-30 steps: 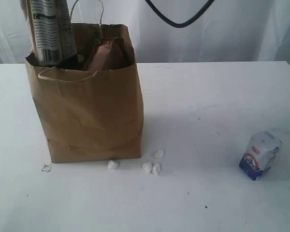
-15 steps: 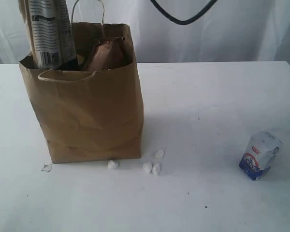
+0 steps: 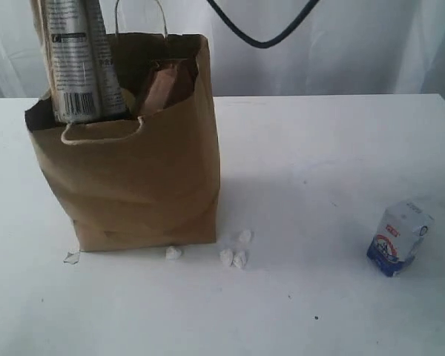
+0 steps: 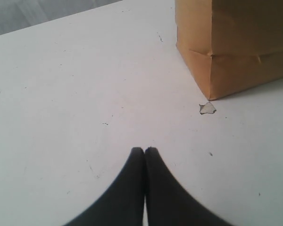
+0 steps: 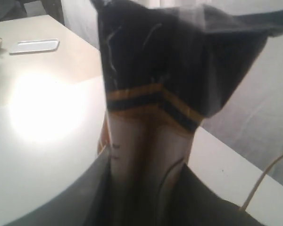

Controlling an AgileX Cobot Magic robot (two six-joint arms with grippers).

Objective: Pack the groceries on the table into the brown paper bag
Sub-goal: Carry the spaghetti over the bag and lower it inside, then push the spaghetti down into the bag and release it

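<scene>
The brown paper bag (image 3: 133,185) stands upright on the left of the table (image 3: 319,148). A long white-and-brown packet (image 3: 78,59) hangs upright with its lower end inside the bag's left side. My right gripper (image 5: 144,162) is shut on this packet (image 5: 151,94) and is out of frame in the exterior view. A brown-red pouch (image 3: 167,85) leans inside the bag. The small white-blue carton (image 3: 400,237) sits at the table's right. My left gripper (image 4: 145,149) is shut and empty over bare table near the bag's bottom corner (image 4: 236,47).
Small white crumbs (image 3: 233,256) lie in front of the bag's right corner. A paper scrap (image 4: 207,108) lies by its left corner. A black cable (image 3: 259,33) hangs above. One twine handle (image 5: 264,179) shows in the right wrist view.
The packet has sunk a little deeper into the bag and shifted right. The bag's rim has been pushed out to the left and its top leans. The left gripper stays shut.
</scene>
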